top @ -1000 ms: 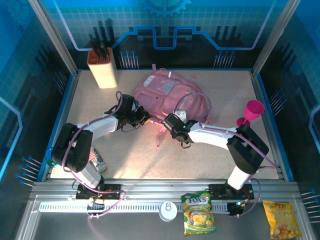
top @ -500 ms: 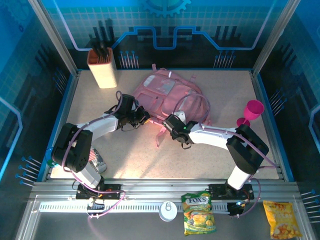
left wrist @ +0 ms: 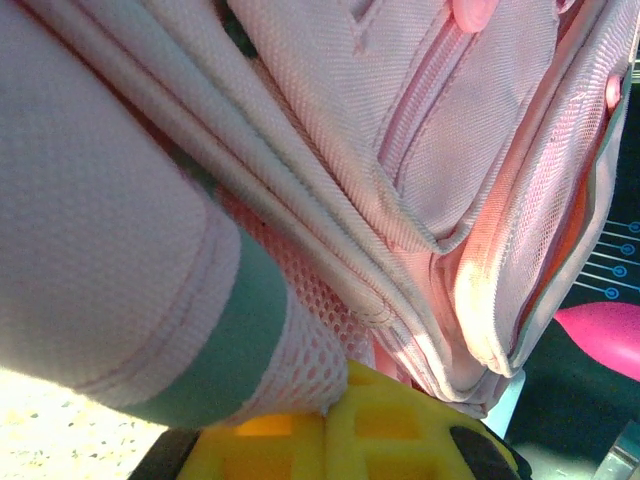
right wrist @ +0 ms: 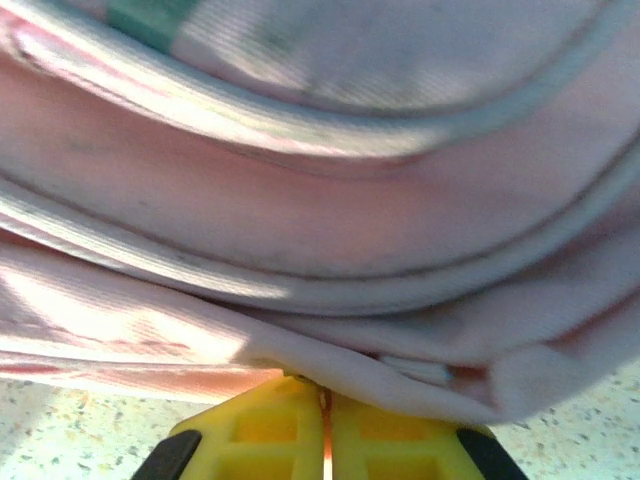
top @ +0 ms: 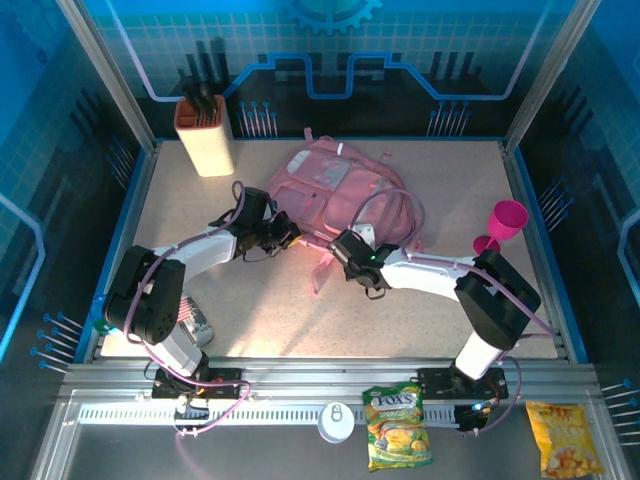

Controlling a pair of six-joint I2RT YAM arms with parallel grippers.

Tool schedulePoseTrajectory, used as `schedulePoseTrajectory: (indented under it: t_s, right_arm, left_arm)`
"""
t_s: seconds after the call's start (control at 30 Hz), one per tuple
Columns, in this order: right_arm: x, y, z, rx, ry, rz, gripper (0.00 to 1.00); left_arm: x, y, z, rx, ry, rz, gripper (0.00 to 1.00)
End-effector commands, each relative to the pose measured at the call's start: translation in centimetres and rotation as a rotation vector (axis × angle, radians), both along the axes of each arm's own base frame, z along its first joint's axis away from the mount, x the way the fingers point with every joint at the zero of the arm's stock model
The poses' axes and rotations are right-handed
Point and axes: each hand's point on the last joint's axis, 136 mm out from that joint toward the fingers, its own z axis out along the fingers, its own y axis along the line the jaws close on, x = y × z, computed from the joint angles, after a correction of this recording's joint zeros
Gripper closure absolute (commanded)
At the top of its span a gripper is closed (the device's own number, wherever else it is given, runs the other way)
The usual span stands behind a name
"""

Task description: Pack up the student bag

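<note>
Backpack (top: 335, 185) mid-table. Left gripper (top: 287, 232) clamped shut on its left edge; right gripper (top: 336, 246) clamped on near hem.

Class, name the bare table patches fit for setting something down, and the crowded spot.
Free: the near strip of speckled table, in front of the soft pink fabric backpack; the far right corner between it and the pink plastic goblet. Crowded: the backpack's near edge, where left tool and right tool grip it.

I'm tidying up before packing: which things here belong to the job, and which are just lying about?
In the job: student bag, left hand, right hand, both at its near edge.
Lying about: beige holder, magenta goblet, Fox's sweets packet, yellow snack packet.
</note>
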Motion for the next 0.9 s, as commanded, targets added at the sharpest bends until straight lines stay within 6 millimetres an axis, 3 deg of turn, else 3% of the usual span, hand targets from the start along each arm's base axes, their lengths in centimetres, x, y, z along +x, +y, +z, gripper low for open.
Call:
schedulePoseTrajectory:
  t_s: [0.0,0.03,0.13,0.27,0.37,0.57,0.7,0.87]
  right_arm:
    - [-0.1,-4.0,0.8,-0.043,-0.028,-0.110,0.93]
    - [-0.7,-5.1,0.0,-0.057,-0.008,-0.123,0.93]
    - [-0.9,-6.3,0.2,-0.035,0.011,-0.140,0.93]
    - [-0.6,-5.4,1.0,-0.009,0.019,-0.072,0.97]
    - [-0.5,-3.2,1.0,0.037,0.058,0.020,1.00]
    - [-0.1,2.7,1.8,0.172,0.113,0.184,1.00]
    - [-0.2,6.5,2.1,0.240,0.133,0.264,1.00]
    - [-0.1,10.8,2.5,0.298,0.149,0.336,1.00]
  left_arm:
    - [2.2,0.3,2.3,-0.014,-0.089,-0.001,1.00]
    - [2.3,0.5,2.2,-0.015,-0.085,0.005,1.00]
    - [2.9,1.1,1.8,-0.014,-0.080,0.017,1.00]
    - [3.9,1.6,1.1,-0.006,-0.075,0.022,1.00]
    - [5.1,2.0,0.7,0.001,-0.075,0.020,0.97]
    - [6.5,4.3,0.2,0.024,-0.069,0.065,0.71]
    - [5.6,6.6,0.2,0.033,-0.058,0.117,0.54]
    - [3.0,7.5,0.6,0.017,-0.040,0.146,0.42]
